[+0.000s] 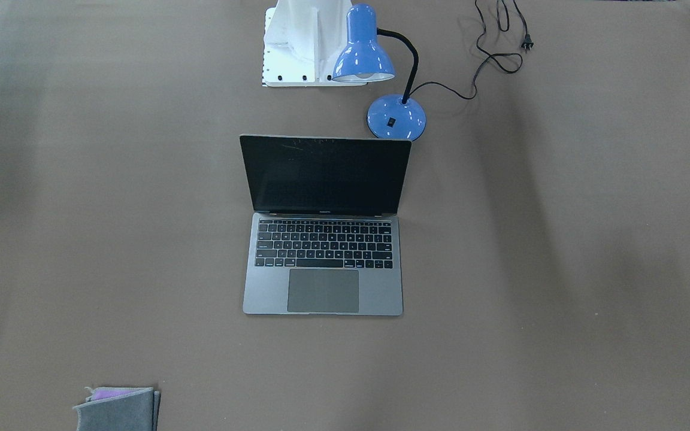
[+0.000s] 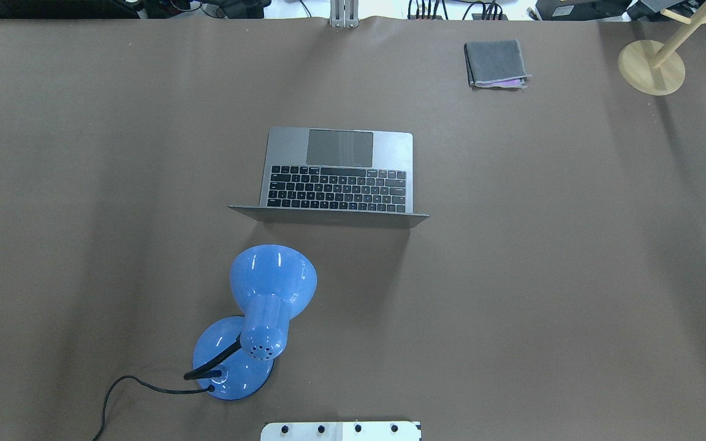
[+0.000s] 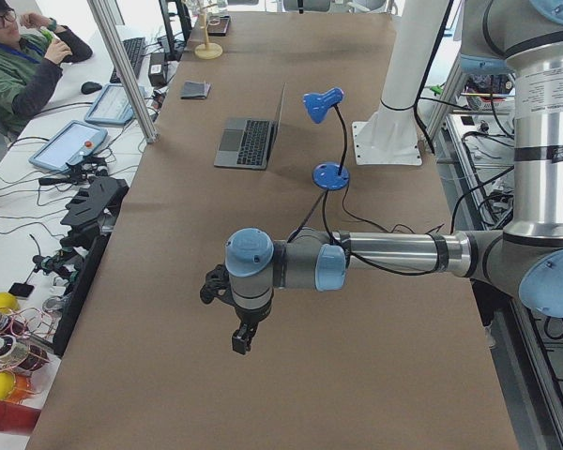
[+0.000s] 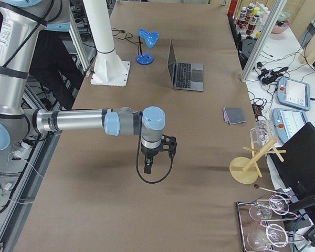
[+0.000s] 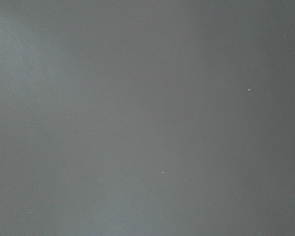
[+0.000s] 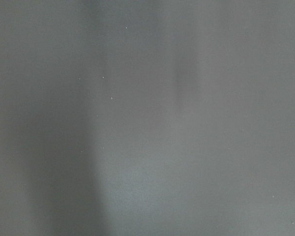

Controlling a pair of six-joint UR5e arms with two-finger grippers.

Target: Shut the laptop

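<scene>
Nearest the robot, I have both arms reaching out over the brown table (image 1: 560,239), each well apart from the laptop (image 1: 323,263), one toward either end of the table. The left gripper (image 3: 242,339) points straight down above bare tabletop, and so does the right gripper (image 4: 147,168). I only catch them in the side views, so I cannot tell whether their fingers are spread or pressed together. Both wrist cameras show me plain table surface.

On the robot's side of the laptop stands a blue lamp (image 2: 273,288), near the back of the lid and toward the robot's left, apart from it. Its shade leans toward the lid. Its black cord (image 2: 169,389) trails off over the table, and the plug (image 1: 527,42) lies loose on the surface.

The laptop itself sits mid-table, open — lid up and tipped a little back toward the robot, screen dark, keyboard and trackpad facing away from the robot.

Beyond the laptop, toward the robot's right, a folded grey cloth (image 2: 496,63) with a purple edge lies flat near the table's far edge. Farther right of the laptop — past the cloth — is a wooden stand (image 2: 651,66) with a round foot.
</scene>
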